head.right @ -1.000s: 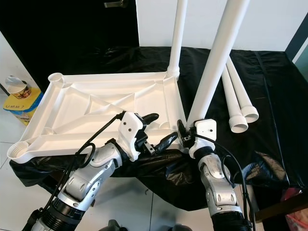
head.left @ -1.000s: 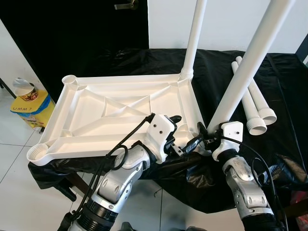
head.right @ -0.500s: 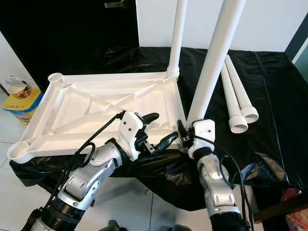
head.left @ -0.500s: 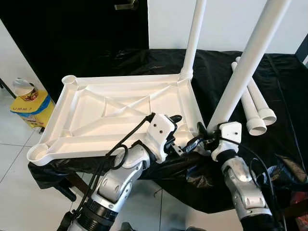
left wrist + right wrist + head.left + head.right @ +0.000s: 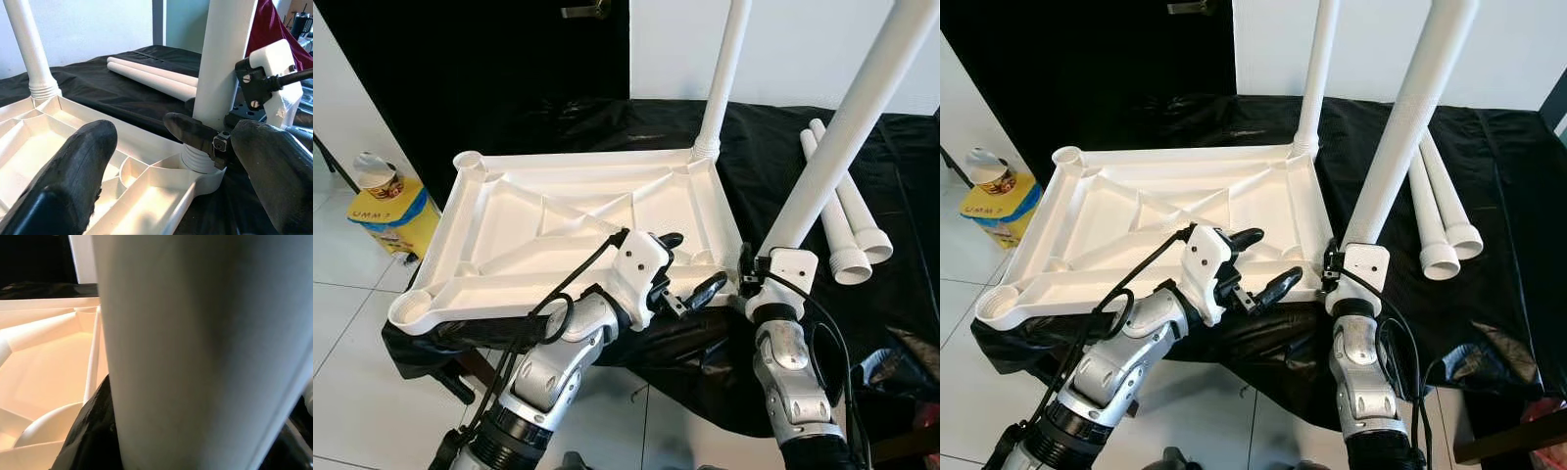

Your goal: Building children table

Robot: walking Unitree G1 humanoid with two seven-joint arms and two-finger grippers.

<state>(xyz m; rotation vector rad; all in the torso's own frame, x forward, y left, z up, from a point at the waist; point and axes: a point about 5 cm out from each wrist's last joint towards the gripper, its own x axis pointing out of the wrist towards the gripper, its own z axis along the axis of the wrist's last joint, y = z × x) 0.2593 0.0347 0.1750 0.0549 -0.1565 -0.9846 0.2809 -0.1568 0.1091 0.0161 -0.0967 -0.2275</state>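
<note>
Inverted white plastic tabletop (image 5: 578,230) on black-draped surface (image 5: 783,147): far-right leg (image 5: 724,78) fitted. Right end effector (image 5: 751,284) clenches second white tubular leg (image 5: 842,132) at near-right socket (seating unconfirmed); left end effector (image 5: 683,269) released. Two legs (image 5: 847,225) remain.

The table top (image 5: 558,215) looks like white plastic, smooth and a little shiny, with ribs moulded into it. The table legs (image 5: 847,122) are white plastic tubes, smooth, with ridged rings at the ends. The black cloth (image 5: 773,166) under them is thin, wrinkled and a bit glossy, like a plastic sheet. The robot's arms (image 5: 553,367) are shiny silver metal. The left gripper (image 5: 690,269) has matt black fingers (image 5: 83,161) that look rubbery. The floor (image 5: 352,333) is glossy white tile.
</note>
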